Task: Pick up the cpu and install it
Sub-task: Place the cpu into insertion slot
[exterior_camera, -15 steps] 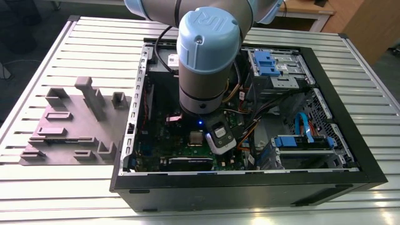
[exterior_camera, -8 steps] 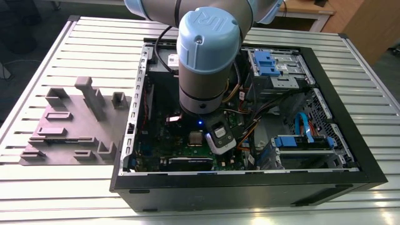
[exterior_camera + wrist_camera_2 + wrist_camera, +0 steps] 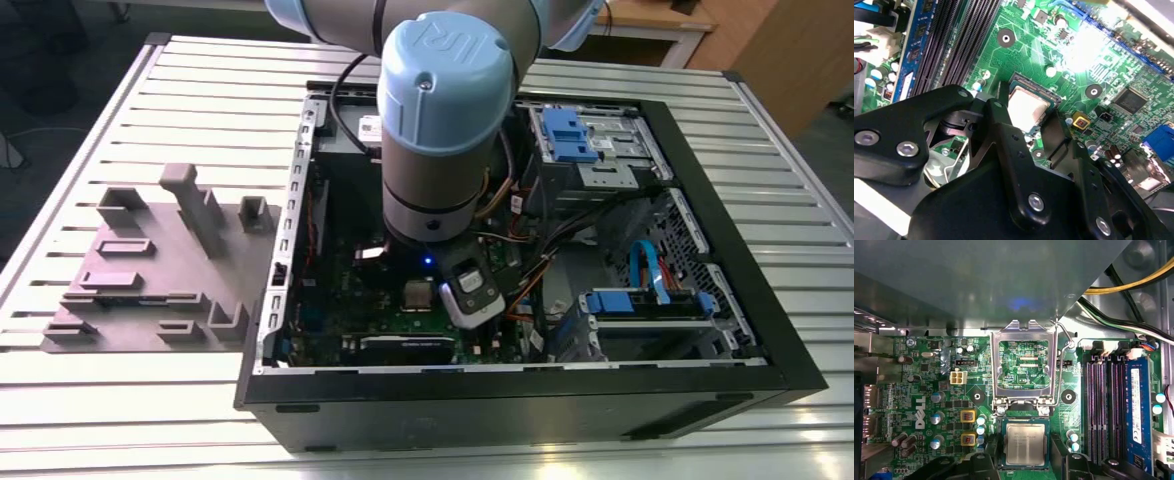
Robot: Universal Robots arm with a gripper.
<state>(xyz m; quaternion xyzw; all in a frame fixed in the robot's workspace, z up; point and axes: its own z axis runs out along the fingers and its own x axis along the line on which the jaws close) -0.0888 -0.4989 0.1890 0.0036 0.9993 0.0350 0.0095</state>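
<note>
Pincer (image 3: 1025, 456), closed on one cpu (image 3: 1025, 442), holds it just over one socket (image 3: 1024, 416).

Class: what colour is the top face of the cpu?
The cpu is silvery-grey on top with a paler rim; clearest in the first wrist view.

slatted metal table (image 3: 160, 100), open black pc case (image 3: 534, 405) lying on it, grey plastic tray (image 3: 147, 260) just beside the case at the exterior view's left, green motherboard (image 3: 929, 390) inside, black memory slots (image 3: 1104, 405), metal socket frame (image 3: 1021, 326) hinged open, blue drive brackets (image 3: 563, 135), yellow cable (image 3: 1134, 285)
</note>
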